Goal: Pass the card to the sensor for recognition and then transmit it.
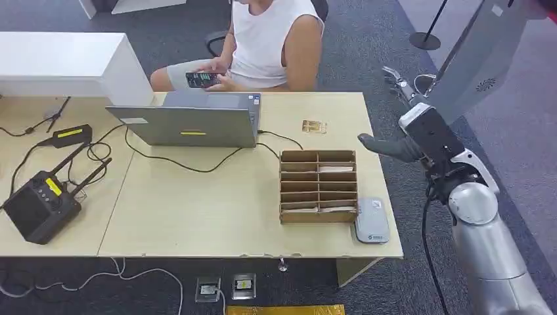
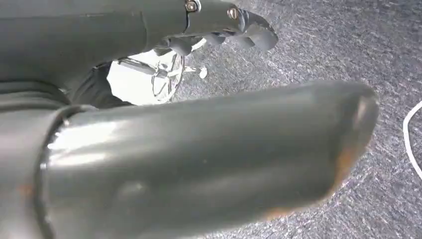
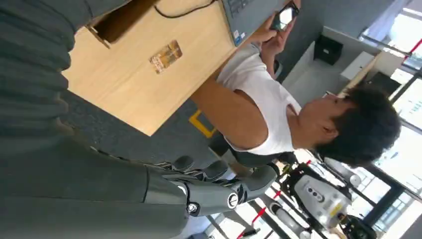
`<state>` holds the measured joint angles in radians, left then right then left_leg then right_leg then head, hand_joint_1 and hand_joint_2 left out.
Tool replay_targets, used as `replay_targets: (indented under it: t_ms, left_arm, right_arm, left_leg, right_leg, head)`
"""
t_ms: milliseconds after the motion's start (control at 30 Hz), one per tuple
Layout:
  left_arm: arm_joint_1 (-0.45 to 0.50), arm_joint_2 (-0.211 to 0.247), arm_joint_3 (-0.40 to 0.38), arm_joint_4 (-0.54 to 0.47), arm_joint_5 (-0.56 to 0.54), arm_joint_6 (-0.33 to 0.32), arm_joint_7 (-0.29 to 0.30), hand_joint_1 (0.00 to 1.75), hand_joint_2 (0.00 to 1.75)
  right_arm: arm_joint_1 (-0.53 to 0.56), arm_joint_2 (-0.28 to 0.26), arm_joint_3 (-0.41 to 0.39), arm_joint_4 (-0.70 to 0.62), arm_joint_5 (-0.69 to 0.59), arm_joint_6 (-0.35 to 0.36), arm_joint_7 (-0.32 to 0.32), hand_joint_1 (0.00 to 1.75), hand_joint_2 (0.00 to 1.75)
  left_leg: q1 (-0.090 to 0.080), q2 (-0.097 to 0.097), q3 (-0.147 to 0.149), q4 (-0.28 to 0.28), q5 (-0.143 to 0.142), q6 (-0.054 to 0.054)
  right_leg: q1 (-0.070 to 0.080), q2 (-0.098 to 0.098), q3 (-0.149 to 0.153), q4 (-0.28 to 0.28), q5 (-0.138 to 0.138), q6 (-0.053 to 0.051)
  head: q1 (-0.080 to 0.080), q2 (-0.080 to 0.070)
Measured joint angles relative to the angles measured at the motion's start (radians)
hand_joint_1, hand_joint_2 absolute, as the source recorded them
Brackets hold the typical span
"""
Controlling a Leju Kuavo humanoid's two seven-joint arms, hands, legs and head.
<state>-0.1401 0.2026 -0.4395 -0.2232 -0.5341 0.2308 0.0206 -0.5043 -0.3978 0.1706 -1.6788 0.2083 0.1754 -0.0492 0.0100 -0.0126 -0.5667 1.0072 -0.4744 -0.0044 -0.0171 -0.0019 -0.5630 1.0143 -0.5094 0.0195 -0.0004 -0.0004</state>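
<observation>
Office floor w/ grey carpet, pale wood table (image 1: 197,210) in the middle, person (image 1: 269,39) seated at its far side w/ a phone. On the table: laptop (image 1: 190,125) at about 11 o'clock from centre, cardboard slot organiser (image 1: 318,186) at about 3 o'clock holding several cards, grey sensor pad (image 1: 372,221) touching the organiser's near-right corner, at about 4 o'clock. One gold card (image 1: 314,126) lies loose and flat on the far-right part of the table, at 12 o'clock from the organiser, apart from it. Black radio box w/ antennas (image 1: 39,200) sits at the 9 o'clock end.

Right robot hand (image 1: 401,121) is raised off the table's right edge, at about 3 o'clock from the loose card, not over the table. Fingers spread, nothing in them; wrist view shows fingers (image 3: 219,172) loosely curved w/ air between, card (image 3: 165,56) well away on the table. Left robot hand (image 2: 224,30) hangs by the floor; fingers look curled but can't tell if closed or holding anything.

Judgement: step = reach, before pickup; no card taken yet. Which card is meant can't be told; one in the organiser looks likeliest. Next move needs the right arm to swing inward toward 9 o'clock and down, then pinch a thin flat card out of an organiser slot, prob. by its edge. Then carry to the sensor at 4 o'clock from there, then hand over.
</observation>
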Motion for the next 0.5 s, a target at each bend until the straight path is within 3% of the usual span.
replay_targets:
  t_ms: [500]
  left_arm:
    - [0.000,0.005,0.035,0.000,0.004,0.001,0.003,0.00,0.00]
  right_arm:
    - [0.135,-0.017,-0.039,-0.126,0.072,0.102,0.063,0.00,1.75]
  left_leg:
    - [0.000,0.000,0.000,0.000,0.000,0.000]
  right_leg:
    - [0.000,0.000,0.000,0.000,0.000,0.000]
  head:
    - [0.000,0.000]
